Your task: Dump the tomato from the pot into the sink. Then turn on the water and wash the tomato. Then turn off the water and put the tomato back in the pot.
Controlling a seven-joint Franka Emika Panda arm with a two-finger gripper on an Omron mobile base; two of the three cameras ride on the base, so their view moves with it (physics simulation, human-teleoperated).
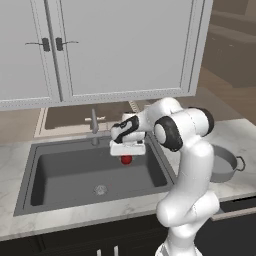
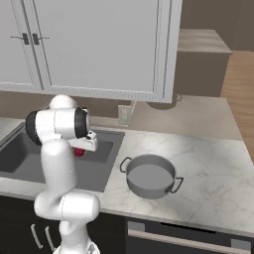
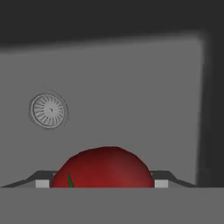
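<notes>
- Tomato (image 1: 126, 159): red, held in the pincer (image 1: 127, 156), which is closed on it from both sides. Hand view shows the fruit wedged between the two finger tips (image 3: 42, 183), a green speck on its lower left.
- Position: tomato hangs in the air over the right half of the sink (image 1: 60, 172), clear of the basin floor. From the right base view it shows as a red patch (image 2: 78, 152) below the white hand, partly hidden by the arm.
- Sink: dark grey rectangular basin. Round metal drain (image 1: 101, 189) on the floor, left of and nearer the front than the tomato; in the hand view it lies up and to the left (image 3: 48, 110). Faucet (image 1: 94, 123) stands at the back rim, slim and grey.
- Pot (image 2: 150, 176): grey, shallow, two loop handles, standing upright on the desk (image 2: 208, 163) to the right of the sink, well apart from the tomato. Interior looks bare grey.
- Desk: pale marbled stone, dark cabinet fronts below.
- Room: white wall cupboards (image 1: 125, 45) above the sink, brown wall behind.
</notes>
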